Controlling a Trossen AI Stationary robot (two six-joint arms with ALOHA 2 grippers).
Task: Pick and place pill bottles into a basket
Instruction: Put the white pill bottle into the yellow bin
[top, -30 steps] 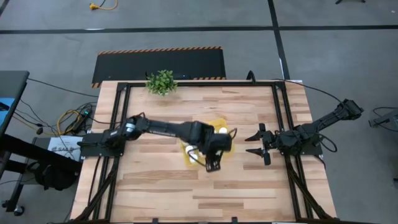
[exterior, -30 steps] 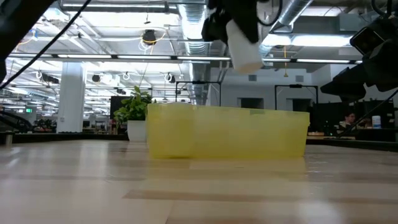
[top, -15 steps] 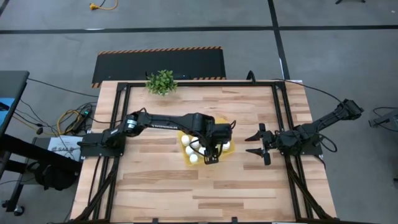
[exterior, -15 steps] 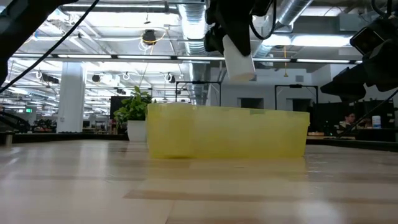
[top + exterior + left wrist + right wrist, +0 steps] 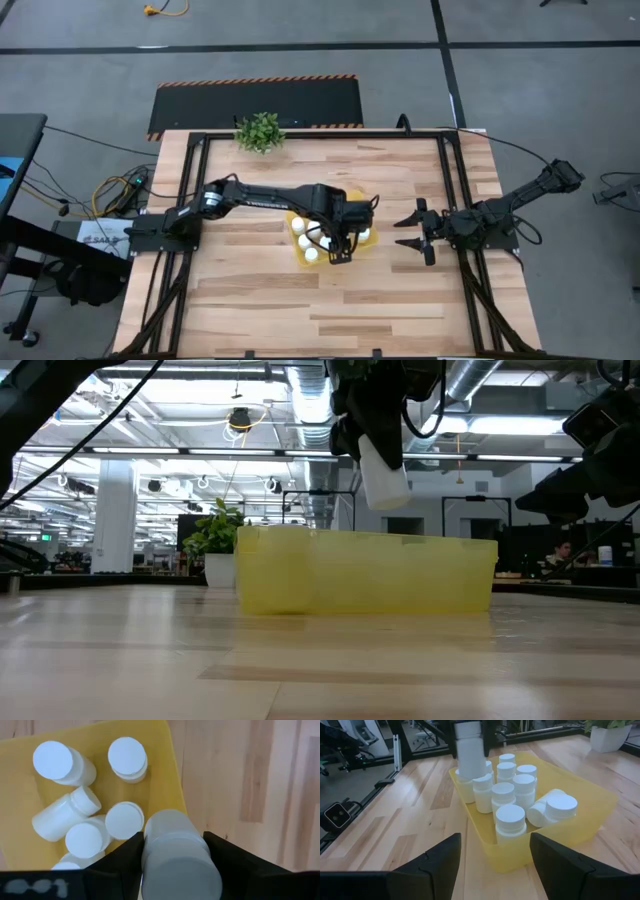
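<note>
The yellow basket stands mid-table and holds several white pill bottles, upright or on their sides; it also shows in the low view and the right wrist view. My left gripper is over the basket's near right part, shut on one more white bottle, which hangs above the basket's rim. My right gripper is open and empty, level above the table to the right of the basket. My left gripper pinches the bottle's two sides between its two fingers, at the bottle's upper part. The fingers come from above, pointing down. The bottle hangs nearly upright, cap up, lifted clear above the bottles in the basket.
A small green potted plant stands at the table's far edge, left of centre. Black frame rails run along the table's sides. Bare wood lies in front of the basket.
My left gripper has gone down toward the basket with the bottle and a little toward the table's far edge, still shut on it. The bottle has stayed nearly upright.
</note>
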